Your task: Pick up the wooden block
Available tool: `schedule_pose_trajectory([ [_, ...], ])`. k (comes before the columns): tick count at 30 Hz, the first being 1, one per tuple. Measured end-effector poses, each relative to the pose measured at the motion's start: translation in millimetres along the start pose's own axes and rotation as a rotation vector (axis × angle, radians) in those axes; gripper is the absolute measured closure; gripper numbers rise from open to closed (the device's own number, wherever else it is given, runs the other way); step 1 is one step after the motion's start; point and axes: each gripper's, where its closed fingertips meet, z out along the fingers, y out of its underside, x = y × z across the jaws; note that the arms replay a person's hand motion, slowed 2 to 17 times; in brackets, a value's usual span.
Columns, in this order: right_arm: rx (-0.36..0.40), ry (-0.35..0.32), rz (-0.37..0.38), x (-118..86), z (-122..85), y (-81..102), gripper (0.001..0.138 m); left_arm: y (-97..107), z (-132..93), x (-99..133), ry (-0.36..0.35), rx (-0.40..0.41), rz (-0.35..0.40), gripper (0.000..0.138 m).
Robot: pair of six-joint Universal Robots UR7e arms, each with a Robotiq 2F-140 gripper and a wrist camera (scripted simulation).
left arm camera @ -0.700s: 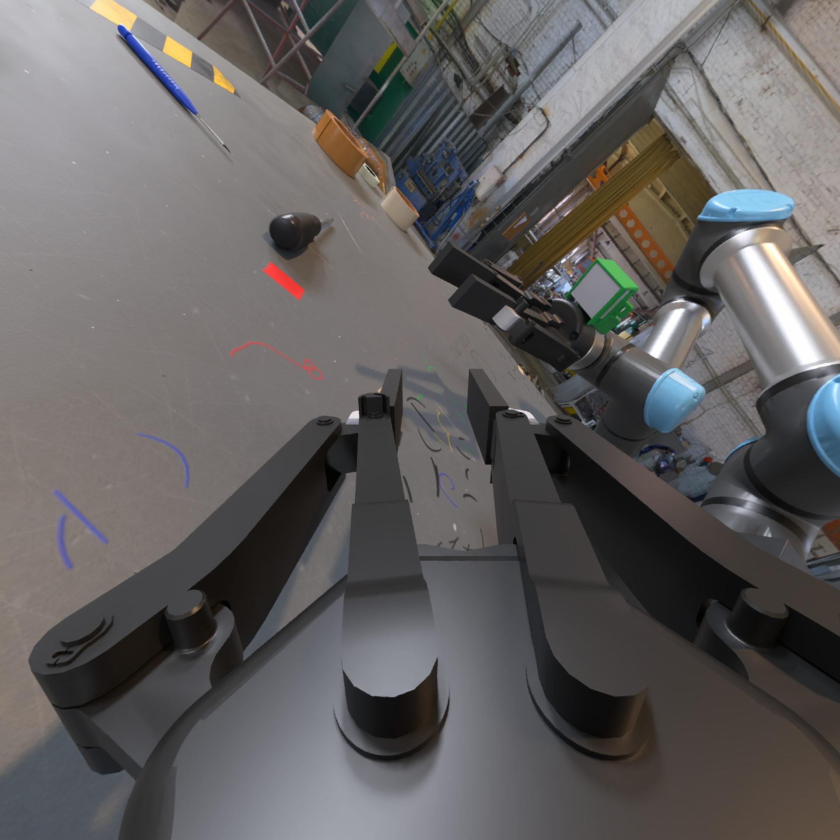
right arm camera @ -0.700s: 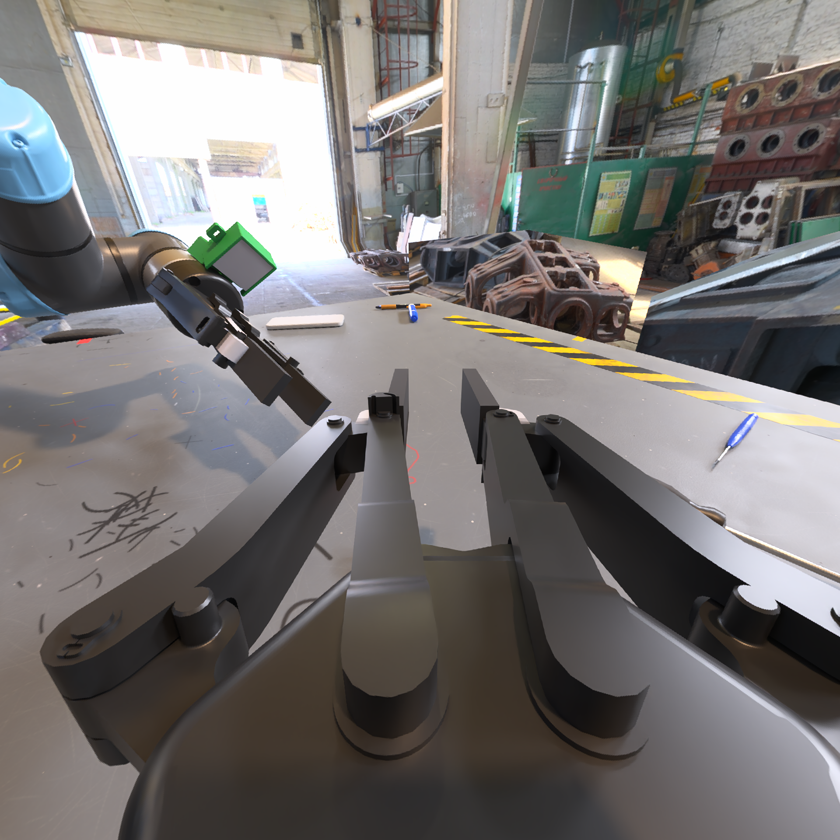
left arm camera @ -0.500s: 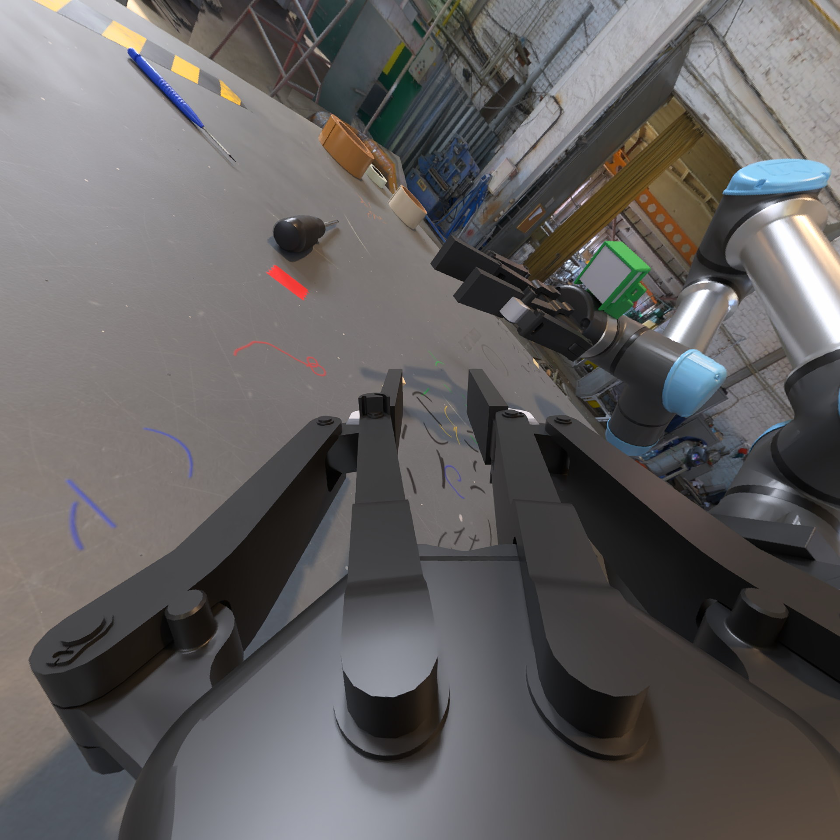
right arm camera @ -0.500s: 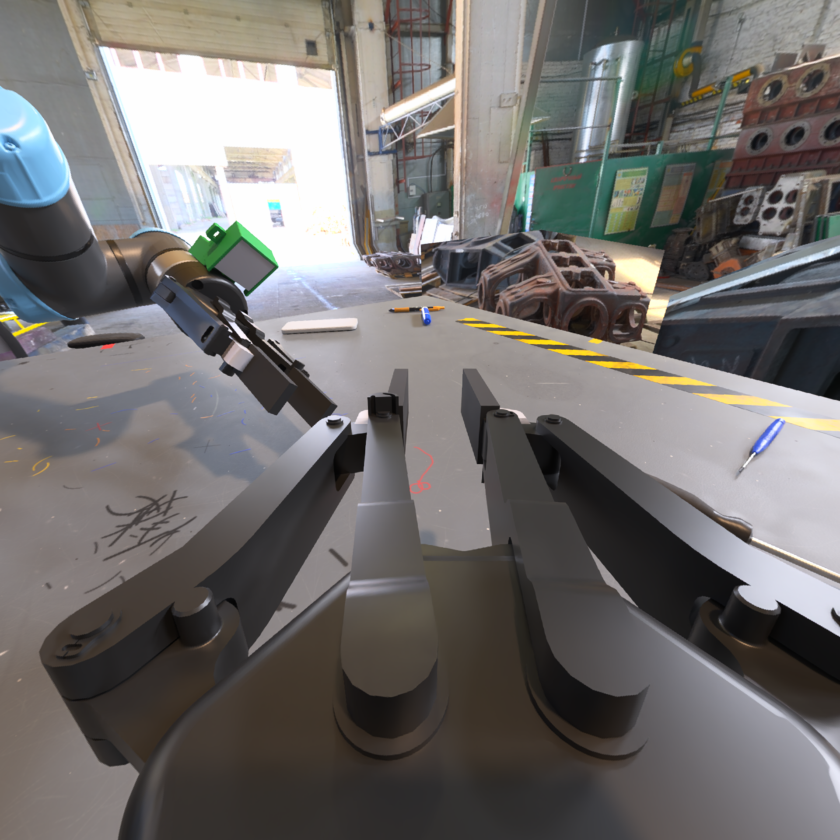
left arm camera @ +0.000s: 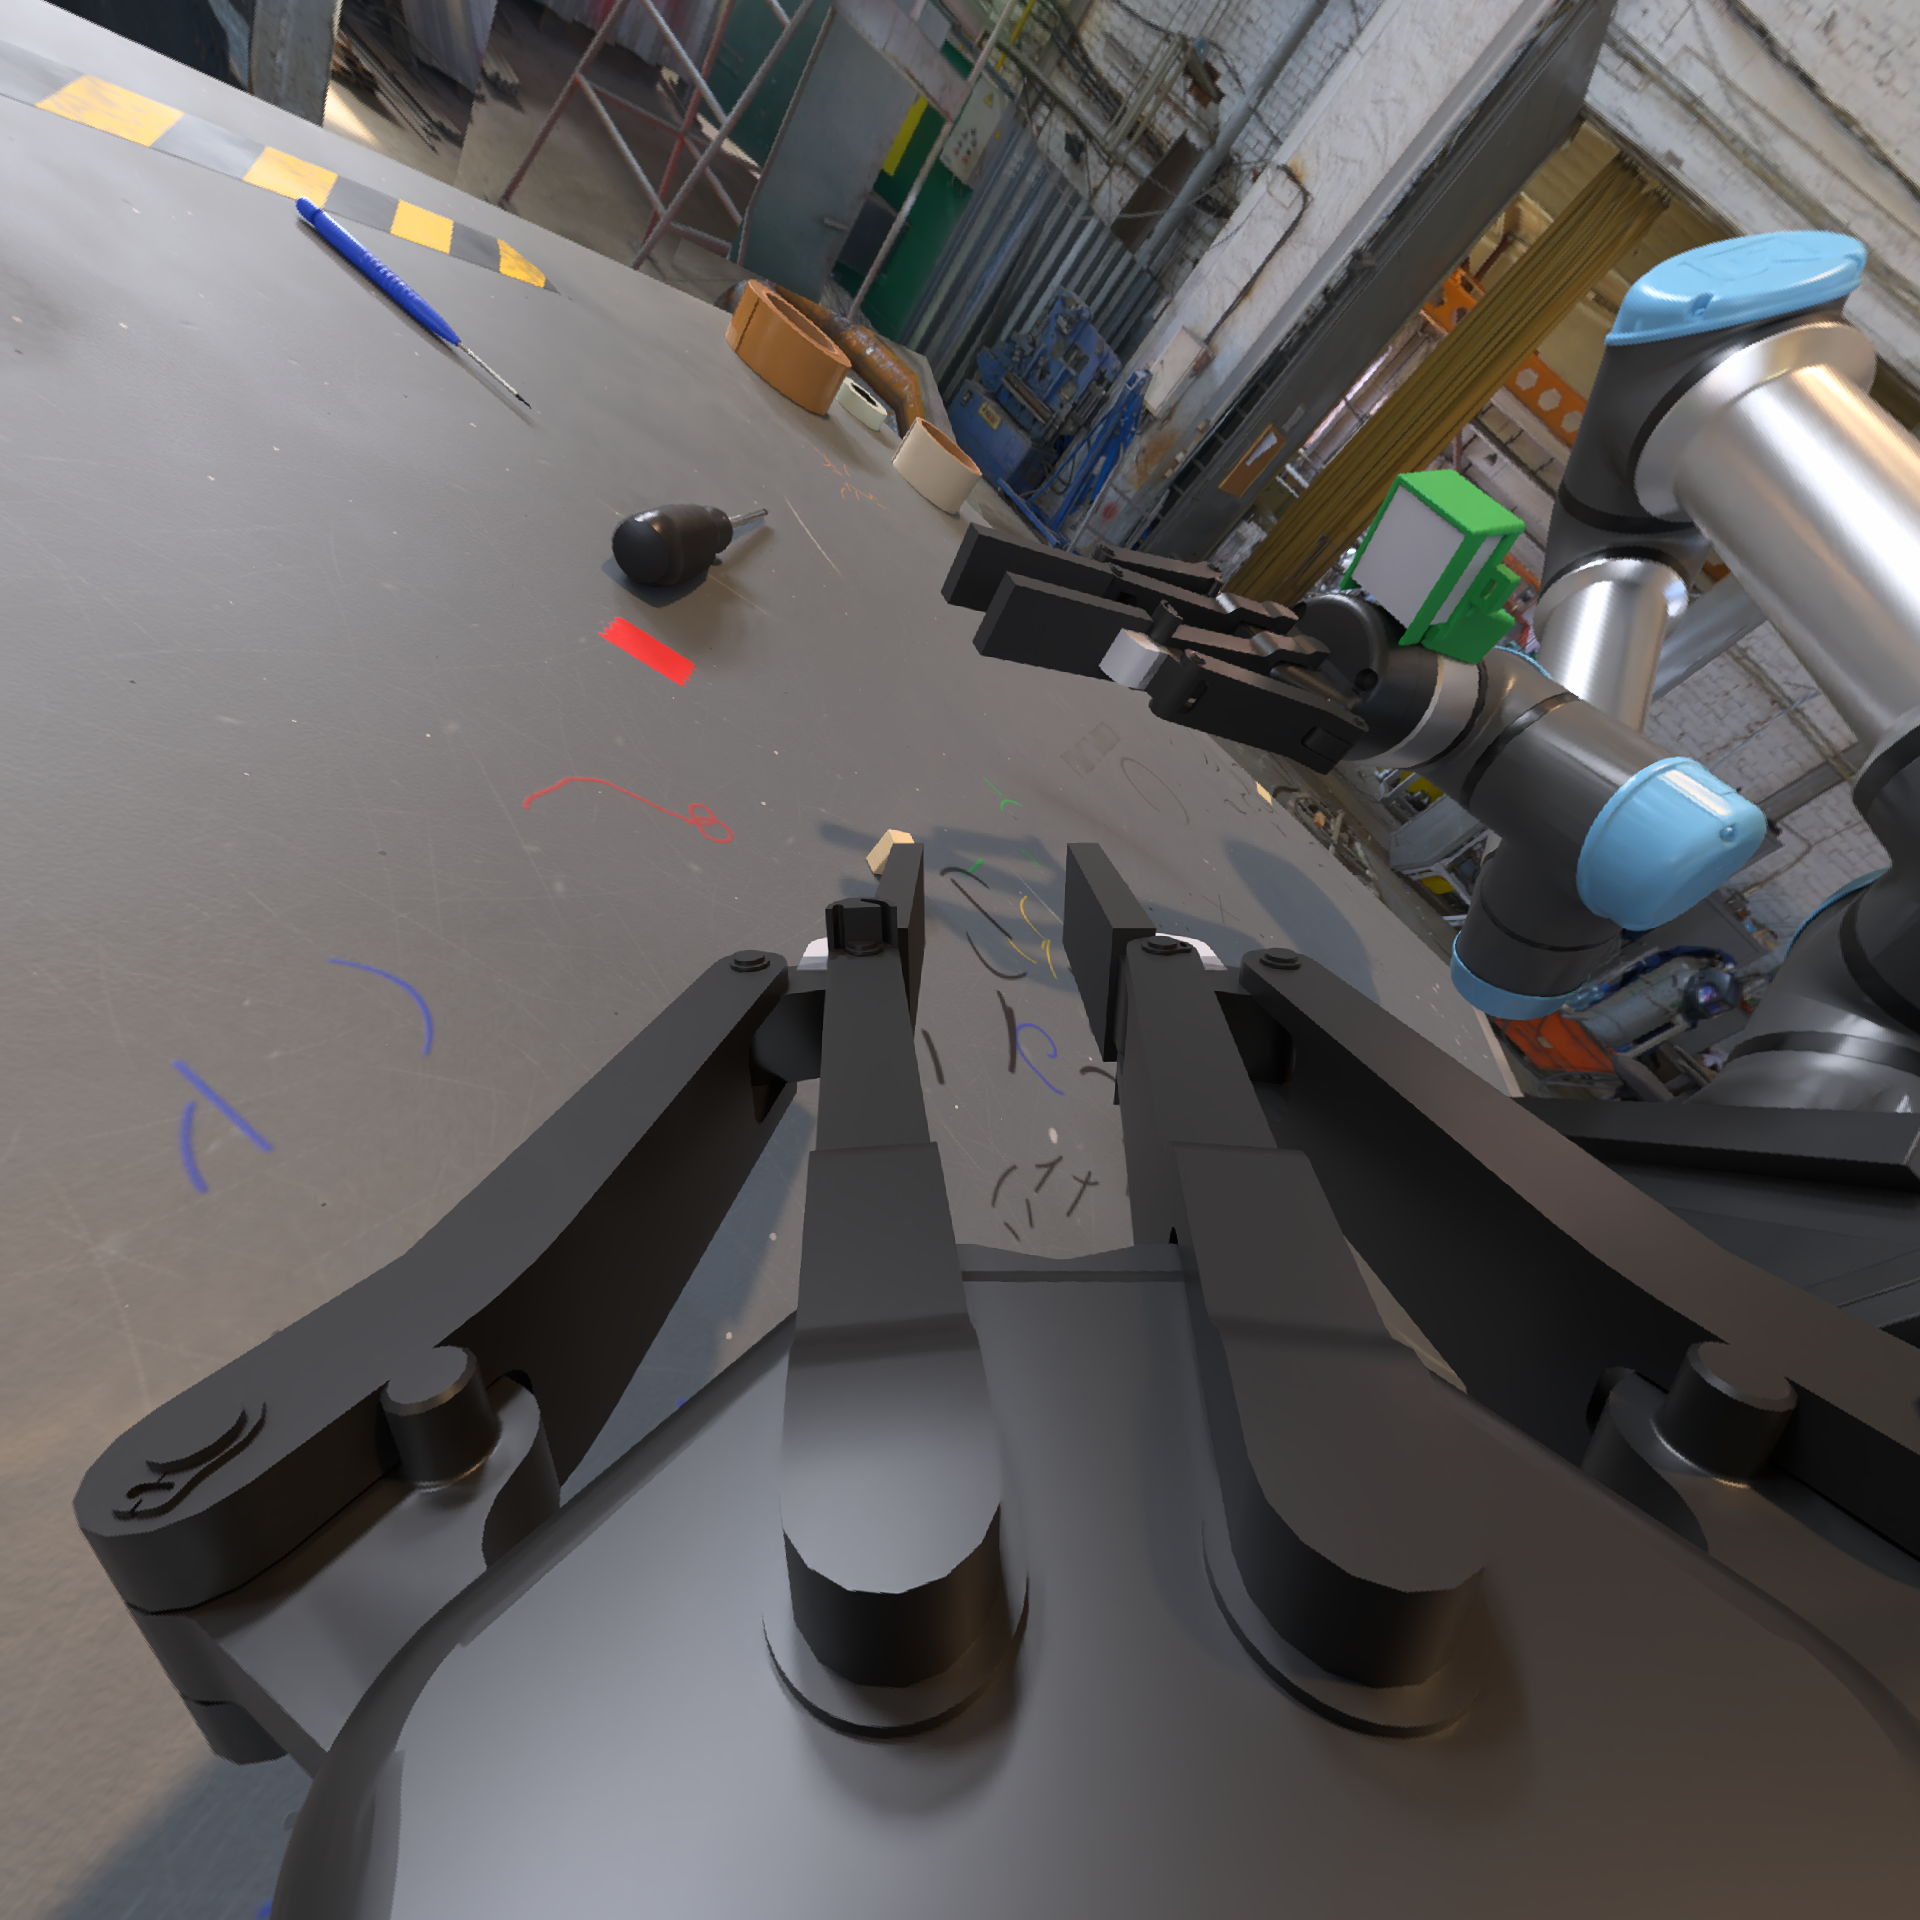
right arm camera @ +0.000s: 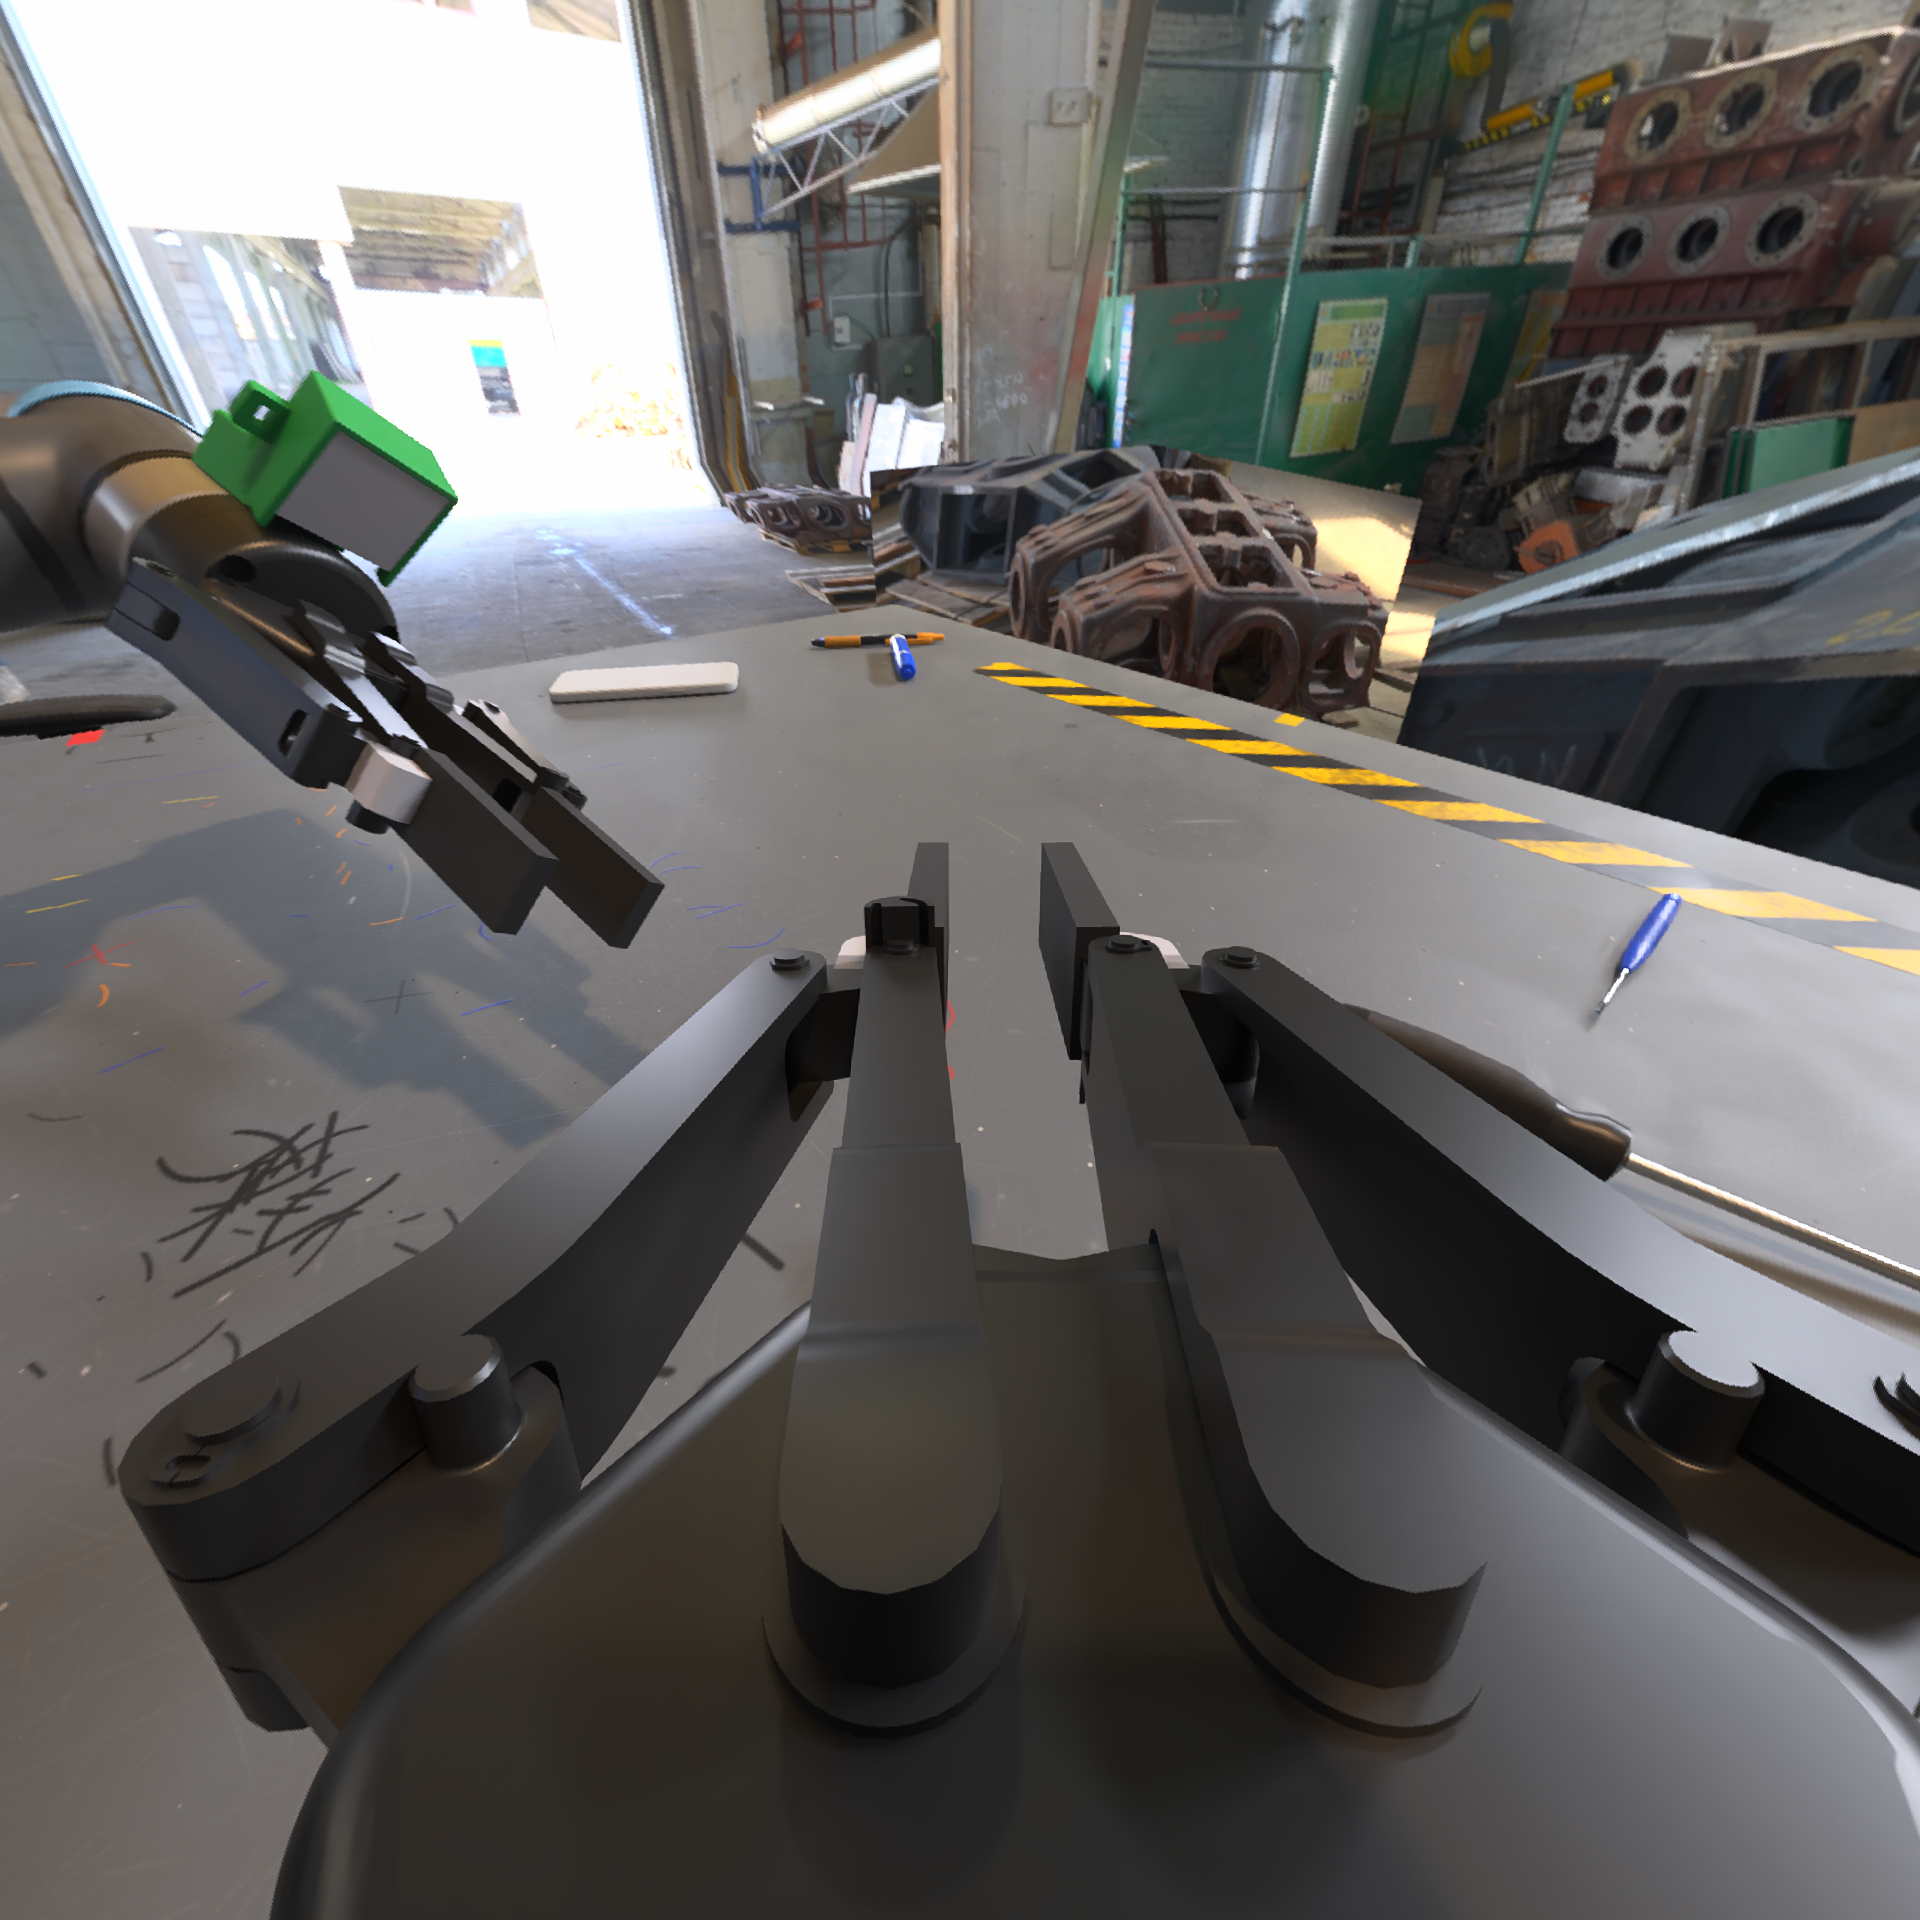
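— Just beyond the left pincer's [left arm camera: 992, 883] near fingertip, a small pale wooden block [left arm camera: 888, 847] has come into view on the scuffed grey counter [left arm camera: 312, 727]; earlier it was hidden.

— So is it lined up?

— Not quite: it lies left of the gap. Both pincers, left and right [right arm camera: 992, 883], stand spread and empty.

The left hand's [left arm camera: 992, 883] near finger [left arm camera: 902, 894] is covering a lower edge of the block [left arm camera: 886, 847], leaving most of it showing. The right hand's [right arm camera: 992, 883] linkage is hiding the screwdriver's [right arm camera: 1621, 1158] handle end, and the picture's edge is cutting its shaft.
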Motion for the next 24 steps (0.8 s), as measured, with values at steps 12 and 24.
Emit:
schedule_pose_trajectory([
  [12,-0.028,0.011,0.054,-0.8,-1.5,-0.4,0.115,4.0,1.1,5.2,-0.003,-0.022,0.047,0.103],
  [24,-0.186,0.064,-0.018,2.2,-0.9,22.5,0.112,8.5,6.5,10.3,0.008,-0.056,0.076,0.103],
])
